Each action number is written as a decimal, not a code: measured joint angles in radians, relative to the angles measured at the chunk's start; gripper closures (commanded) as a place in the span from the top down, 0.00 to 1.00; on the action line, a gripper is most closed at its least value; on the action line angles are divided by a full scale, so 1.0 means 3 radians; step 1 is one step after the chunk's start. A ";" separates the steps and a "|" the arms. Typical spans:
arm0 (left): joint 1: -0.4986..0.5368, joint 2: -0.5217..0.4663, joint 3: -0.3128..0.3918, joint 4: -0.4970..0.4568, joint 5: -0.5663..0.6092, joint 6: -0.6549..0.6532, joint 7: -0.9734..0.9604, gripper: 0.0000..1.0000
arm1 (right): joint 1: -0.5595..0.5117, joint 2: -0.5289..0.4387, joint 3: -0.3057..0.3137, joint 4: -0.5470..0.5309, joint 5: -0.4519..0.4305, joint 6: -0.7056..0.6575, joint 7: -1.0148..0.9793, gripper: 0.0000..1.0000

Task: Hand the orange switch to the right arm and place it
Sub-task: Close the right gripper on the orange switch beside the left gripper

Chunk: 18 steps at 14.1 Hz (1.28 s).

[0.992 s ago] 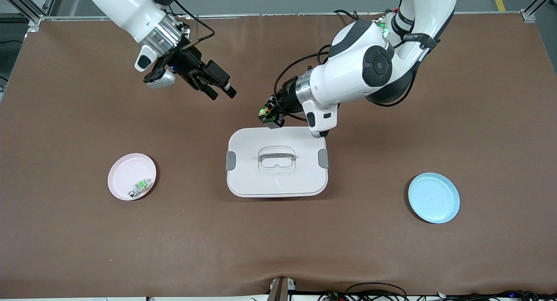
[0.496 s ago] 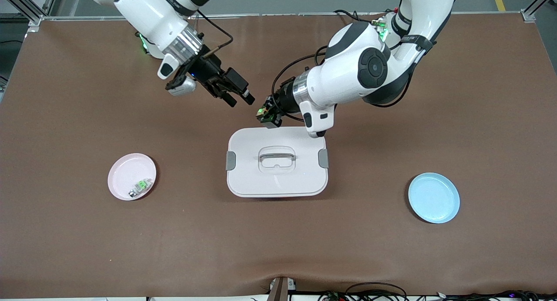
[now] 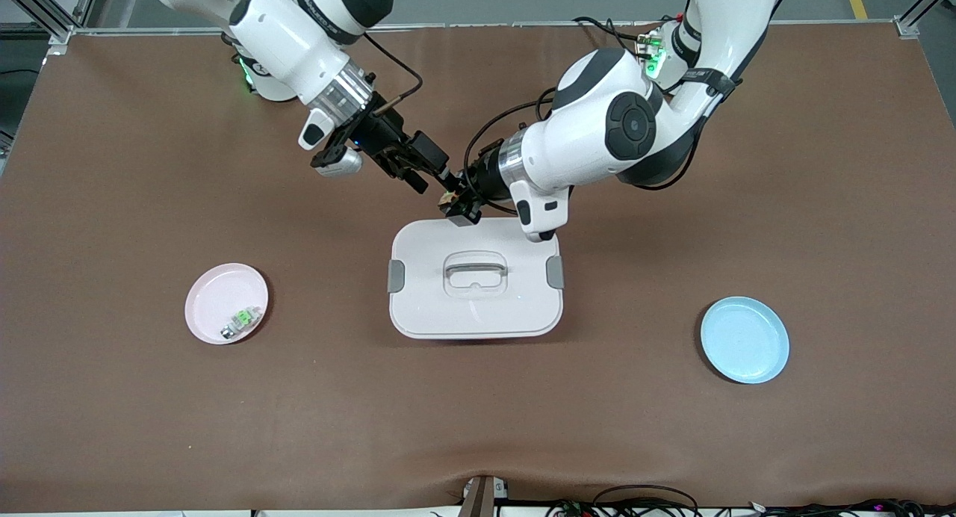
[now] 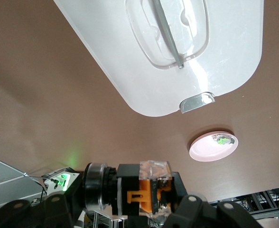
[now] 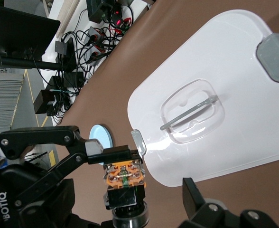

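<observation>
1. The left gripper (image 3: 457, 202) hangs in the air over the brown surface (image 3: 112, 203), just at the edge of the white box (image 3: 475, 308) that is farther from the front camera. Its fingers are clenched on the orange switch (image 3: 448, 197).
2. In the front view the switch is almost hidden: only a small spot with some orange shows between the two grippers.
3. The right wrist view shows the switch (image 5: 124, 175) better, with the orange face and a black body below it. In the left wrist view the switch (image 4: 146, 194) stands at the picture's edge, partly cut off, with a clear cap on it.
4. The right gripper (image 3: 433, 175) is in the air just beside the switch, toward the right arm's end. Its fingers are spread wide. Whether they touch the switch I cannot tell.
5. On the pink plate (image 3: 213, 293) lies a small green part (image 3: 240, 321); its details are too small to make out.
6. The blue plate (image 3: 745, 340) stands on the left arm's side of the table.
</observation>
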 measured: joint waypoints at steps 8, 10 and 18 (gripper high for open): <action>0.0000 0.0004 0.0008 0.0001 0.0001 0.0006 0.0000 0.00 | 0.0133 0.0301 0.0000 0.0141 0.0002 0.0205 0.0008 0.89; 0.0000 0.0004 0.0007 0.0002 0.0001 0.0007 0.0000 0.00 | 0.0133 0.0308 -0.0001 0.0153 0.0002 0.0206 0.0008 0.58; -0.0003 0.0006 0.0014 0.0014 0.0004 0.0028 -0.0003 0.00 | 0.0136 0.0321 -0.0010 0.0203 0.0013 0.0212 0.0047 0.00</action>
